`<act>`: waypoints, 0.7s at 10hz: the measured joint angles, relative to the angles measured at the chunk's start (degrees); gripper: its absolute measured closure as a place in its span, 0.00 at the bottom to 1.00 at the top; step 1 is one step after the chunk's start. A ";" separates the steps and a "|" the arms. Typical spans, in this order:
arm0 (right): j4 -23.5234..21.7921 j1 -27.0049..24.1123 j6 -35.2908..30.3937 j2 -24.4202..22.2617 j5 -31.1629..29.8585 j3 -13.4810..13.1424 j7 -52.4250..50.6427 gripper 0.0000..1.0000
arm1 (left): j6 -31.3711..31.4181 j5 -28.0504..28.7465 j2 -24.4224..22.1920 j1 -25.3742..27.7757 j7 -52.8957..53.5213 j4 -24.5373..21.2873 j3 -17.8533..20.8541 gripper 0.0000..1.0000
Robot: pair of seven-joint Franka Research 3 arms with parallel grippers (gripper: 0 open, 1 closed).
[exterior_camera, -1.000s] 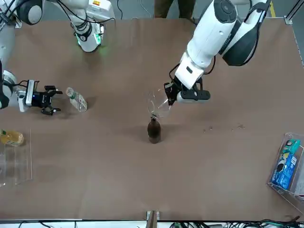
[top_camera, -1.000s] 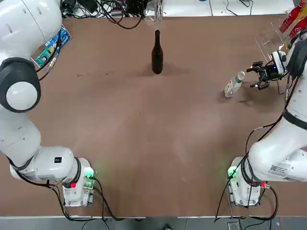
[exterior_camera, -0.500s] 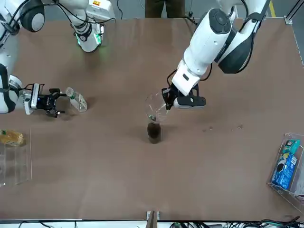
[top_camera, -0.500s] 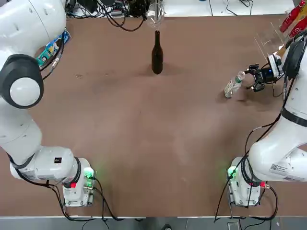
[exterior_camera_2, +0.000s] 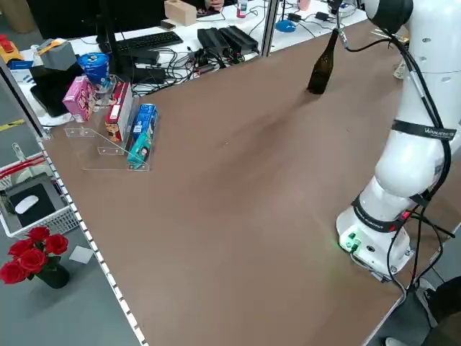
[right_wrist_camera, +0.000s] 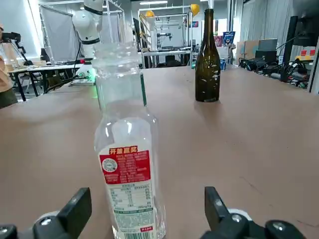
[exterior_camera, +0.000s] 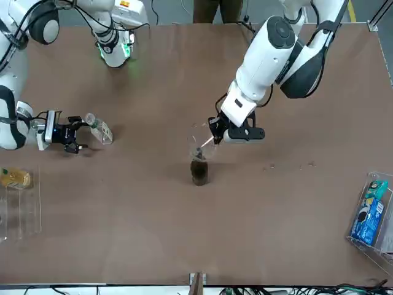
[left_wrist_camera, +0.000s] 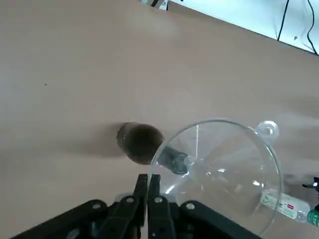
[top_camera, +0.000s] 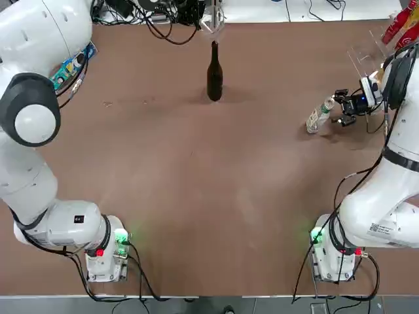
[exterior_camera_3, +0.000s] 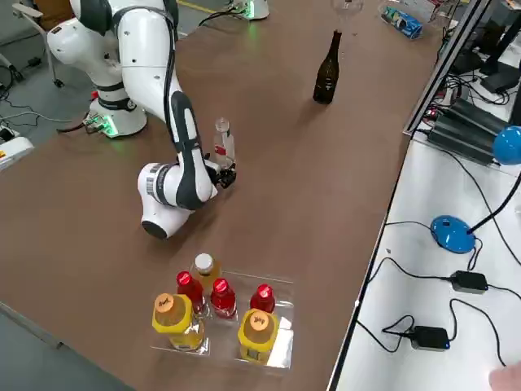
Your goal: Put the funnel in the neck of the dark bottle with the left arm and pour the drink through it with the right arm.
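Left gripper (exterior_camera: 215, 130) pinching the funnel (exterior_camera: 202, 140) just above the dark bottle (exterior_camera: 199, 170) neck, right gripper (exterior_camera: 77, 134) spread beside the upright drink (exterior_camera: 98, 129), brown tabletop (top_camera: 196, 196), cables along far edge.

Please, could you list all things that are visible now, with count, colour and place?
dark bottle: 1, black, upright at the table's far middle.
funnel: 1, clear, held over the dark bottle's neck.
drink: 1, clear plastic, uncapped, upright near the right edge.
tray bottles: several, red and yellow, in a clear tray at the right.
left gripper: shut on the funnel's rim.
right gripper: open, beside the drink.
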 joint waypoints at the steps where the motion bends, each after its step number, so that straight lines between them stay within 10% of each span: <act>1: 0.03 0.00 -0.03 0.56 0.04 0.30 -0.09 0.00 | -0.08 0.02 0.00 0.00 0.00 -0.05 -0.19 0.96; 7: -0.03 0.00 -0.77 2.04 0.19 2.65 -1.81 0.00 | -4.25 0.57 -0.15 0.38 0.00 -0.04 -1.18 0.96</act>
